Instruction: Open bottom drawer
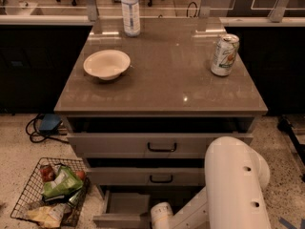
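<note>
Three light-grey drawers make up the front of the cabinet point(162, 112). The task concerns the lowest one, the bottom drawer point(125, 205).

1. Position. The bottom drawer sits at the foot of the cabinet, below the middle drawer point(143, 177) and the top drawer point(119, 145). It stands out from the cabinet front, so we look down into its plain grey tray, which appears empty.

2. Other drawers. Both upper drawers lie back against the cabinet, with their black handles showing.

3. Tool. The white arm point(236, 185) reaches down in front of the cabinet's right half. The tool point(161, 217) is at the foot of the cabinet, at the middle of the bottom drawer's front, at the lower edge of the view. It is closed, but we cannot tell whether it has the handle.

4. Progress. We judge the opening largely done, because a good part of the tray is exposed. Whether more travel is left is not visible; the rear of the tray lies in shadow under the middle drawer.

5. Surroundings. On the cabinet's worktop point(167, 87) stand a bowl point(106, 64), a bottle point(130, 11) and a can point(224, 55). A wire basket point(28, 197) lies on the floor left of the cabinet.
</note>
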Tool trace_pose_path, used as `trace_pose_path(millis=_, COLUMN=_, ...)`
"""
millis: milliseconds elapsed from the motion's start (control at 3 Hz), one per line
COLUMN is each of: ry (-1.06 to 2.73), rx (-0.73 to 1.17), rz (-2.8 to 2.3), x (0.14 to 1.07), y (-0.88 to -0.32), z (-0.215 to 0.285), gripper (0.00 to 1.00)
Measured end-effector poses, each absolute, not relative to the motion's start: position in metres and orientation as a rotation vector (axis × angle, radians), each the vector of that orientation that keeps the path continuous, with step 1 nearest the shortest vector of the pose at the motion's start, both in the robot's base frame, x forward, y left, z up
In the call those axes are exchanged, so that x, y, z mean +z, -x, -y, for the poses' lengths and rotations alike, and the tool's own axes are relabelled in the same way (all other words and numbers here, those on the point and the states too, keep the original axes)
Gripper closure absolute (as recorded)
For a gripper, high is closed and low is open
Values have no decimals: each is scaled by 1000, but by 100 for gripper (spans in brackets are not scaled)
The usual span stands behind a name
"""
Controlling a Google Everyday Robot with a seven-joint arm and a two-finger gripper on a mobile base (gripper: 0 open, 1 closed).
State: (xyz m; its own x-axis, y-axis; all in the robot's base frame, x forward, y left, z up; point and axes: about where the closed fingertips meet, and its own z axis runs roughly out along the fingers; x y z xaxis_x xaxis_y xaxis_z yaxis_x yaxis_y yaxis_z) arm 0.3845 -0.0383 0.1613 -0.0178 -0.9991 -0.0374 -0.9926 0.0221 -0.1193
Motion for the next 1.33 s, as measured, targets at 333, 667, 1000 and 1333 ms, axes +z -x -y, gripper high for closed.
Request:
trace_pose_path(millis=333, ry=2102, rx=-130, rz=-2173, x=166, y=-367, z=40, gripper=100)
trace_pose_path(millis=667, ry=2102, rx=-134, rz=-2173, x=162, y=-366, z=41, gripper=100)
trace_pose_path(millis=1000, ry=2105, rx=-168, rz=-2171, x=165, y=-352, z=42, gripper=100)
trace_pose_path(millis=1333, ry=2105, rx=-168, rz=-2171, x=162, y=-352, z=42, gripper=100)
